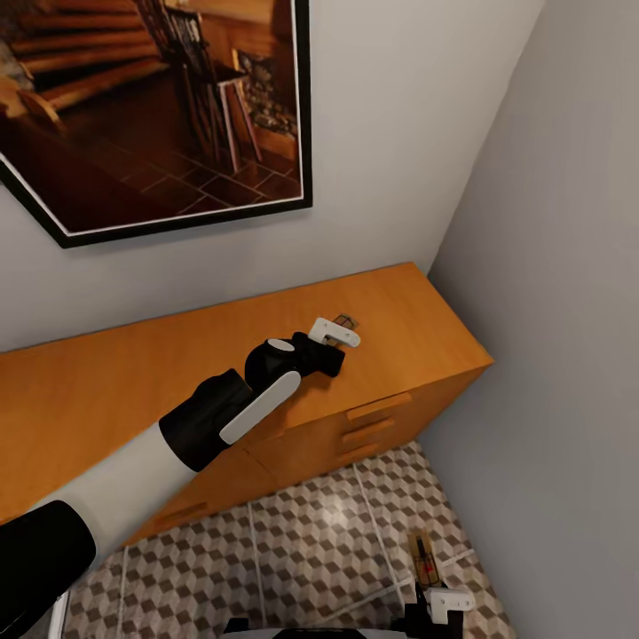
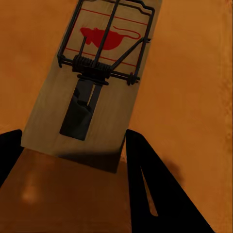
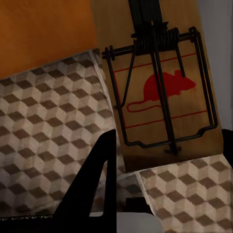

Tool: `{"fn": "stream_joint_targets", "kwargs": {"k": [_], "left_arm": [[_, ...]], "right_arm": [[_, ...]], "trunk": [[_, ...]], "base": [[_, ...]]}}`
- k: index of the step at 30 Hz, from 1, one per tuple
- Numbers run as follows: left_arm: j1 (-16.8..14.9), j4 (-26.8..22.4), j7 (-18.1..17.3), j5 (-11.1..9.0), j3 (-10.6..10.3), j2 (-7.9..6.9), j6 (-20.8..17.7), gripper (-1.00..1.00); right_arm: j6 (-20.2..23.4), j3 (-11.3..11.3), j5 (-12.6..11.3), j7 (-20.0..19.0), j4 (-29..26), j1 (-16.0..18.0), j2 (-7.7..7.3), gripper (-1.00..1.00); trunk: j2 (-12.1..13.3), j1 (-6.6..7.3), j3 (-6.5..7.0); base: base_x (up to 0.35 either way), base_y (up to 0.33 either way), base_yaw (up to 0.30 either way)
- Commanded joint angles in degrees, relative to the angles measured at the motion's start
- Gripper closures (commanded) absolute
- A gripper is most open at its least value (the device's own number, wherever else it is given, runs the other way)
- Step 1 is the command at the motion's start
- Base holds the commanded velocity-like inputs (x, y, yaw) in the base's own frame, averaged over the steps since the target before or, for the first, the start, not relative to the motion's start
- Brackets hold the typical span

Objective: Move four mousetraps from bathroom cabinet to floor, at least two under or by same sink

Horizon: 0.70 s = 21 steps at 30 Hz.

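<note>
Fingers of the left gripper (image 1: 342,332) spread above the cabinet (image 1: 106,399) top, with a mousetrap (image 2: 92,82) pinched between their tips and sticking out ahead of them above the orange-brown wood in the left wrist view; tan board, dark wire bar and spring, red mouse print. Same trap a small dark-and-tan sliver just beyond the white fingertips (image 1: 335,333) in the head view, near the cabinet's right end and toward the back wall. Left arm black and white, reaching from the lower left across the cabinet front. Bar-handled drawers below, slanted end close to the grey side wall. Right gripper (image 1: 441,605) low at the bottom edge of the head view, a second mousetrap (image 1: 423,557) standing up from it over the bathroom floor (image 1: 319,541); cannot tell whether those fingers pinch it or merely sit beside it. Cube-patterned tiles behind that trap in the right wrist view. Framed picture (image 1: 160,106) on the wall above the cabinet.
</note>
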<state>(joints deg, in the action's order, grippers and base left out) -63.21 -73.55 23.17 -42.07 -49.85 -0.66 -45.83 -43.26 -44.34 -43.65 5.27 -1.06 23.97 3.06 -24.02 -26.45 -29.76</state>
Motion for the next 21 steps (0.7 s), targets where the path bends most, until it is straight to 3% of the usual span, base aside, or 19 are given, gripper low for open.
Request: {"fn": "stream_joint_targets", "kwargs": {"k": [1,21], "left_arm": [[-0.08,-0.05,0.56,-0.38,-0.16,-0.06,-0.14,1.00],[-0.10,0.20,0.56,-0.45,-0.29,-0.91,-0.10,1.00]], "right_arm": [[-0.07,-0.49,-0.05,0.53,0.01,0.02,0.02,1.00],[-0.07,-0.49,-0.04,0.53,0.01,0.02,0.02,1.00]], "trunk": [[-0.10,0.01,-0.08],[-0.10,0.01,-0.08]], "base": [[-0.327,-0.072,0.000],[-0.330,-0.073,0.000]]}}
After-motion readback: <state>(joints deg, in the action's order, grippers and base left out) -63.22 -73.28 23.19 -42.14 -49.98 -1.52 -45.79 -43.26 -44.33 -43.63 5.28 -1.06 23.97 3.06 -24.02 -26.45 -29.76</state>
